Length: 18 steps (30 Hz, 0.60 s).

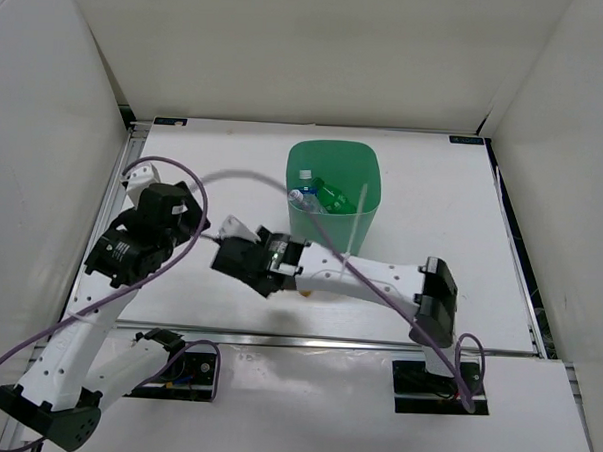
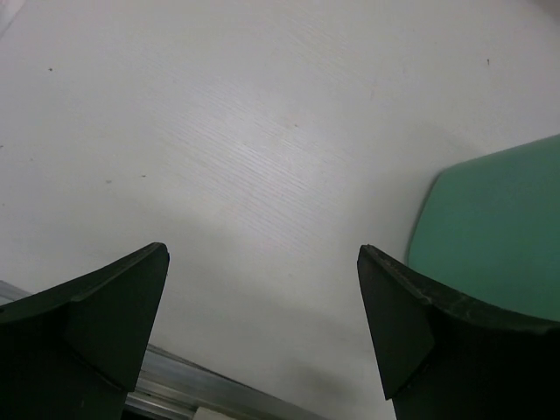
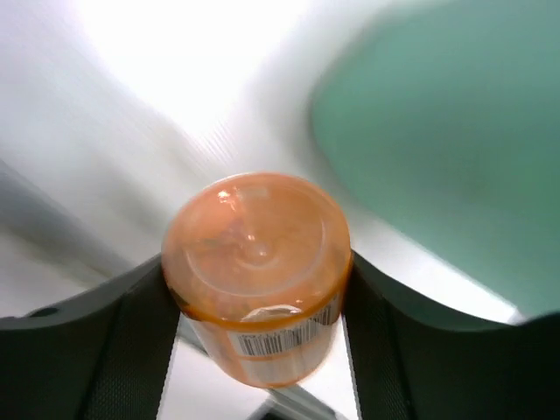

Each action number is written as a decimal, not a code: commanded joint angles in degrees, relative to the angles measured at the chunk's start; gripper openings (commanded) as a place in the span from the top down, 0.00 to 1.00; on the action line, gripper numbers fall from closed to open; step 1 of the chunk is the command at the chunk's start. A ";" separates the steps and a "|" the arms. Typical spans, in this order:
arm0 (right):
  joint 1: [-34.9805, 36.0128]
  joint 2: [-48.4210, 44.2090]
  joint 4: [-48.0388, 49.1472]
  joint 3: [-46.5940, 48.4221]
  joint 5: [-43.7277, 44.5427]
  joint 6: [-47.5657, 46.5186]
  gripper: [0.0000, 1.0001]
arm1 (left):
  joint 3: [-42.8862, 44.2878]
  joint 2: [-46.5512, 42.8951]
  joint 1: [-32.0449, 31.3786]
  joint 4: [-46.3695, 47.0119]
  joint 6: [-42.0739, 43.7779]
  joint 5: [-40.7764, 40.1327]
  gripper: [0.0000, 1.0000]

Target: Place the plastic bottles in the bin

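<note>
We find the right gripper (image 3: 258,273) clamped on the short orange bottle (image 3: 254,232); the left gripper (image 2: 262,255) gapes wide near the bin (image 2: 499,232).

L end effector (image 2: 262,254) wide, R (image 3: 258,267) clamped

Glossy orange bottle (image 3: 255,262), matt white table (image 2: 262,131)
</note>
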 commanded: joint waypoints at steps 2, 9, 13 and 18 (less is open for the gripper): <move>1.50 -4.21 -4.57 38.16 6.18 0.20 0.68 | 0.10 -1.49 -0.22 -3.64 1.18 -5.48 0.00; -11.56 -15.36 26.27 25.98 14.56 -15.29 0.61 | -2.98 -2.20 0.30 -0.21 3.13 -7.94 0.00; -18.44 -13.70 25.05 26.87 11.75 -14.75 0.61 | -2.98 -1.59 0.30 -0.83 1.99 -8.55 0.00; -26.43 -12.55 20.75 25.37 4.19 -5.91 0.52 | -3.60 -1.06 0.30 -0.83 1.46 -9.08 0.00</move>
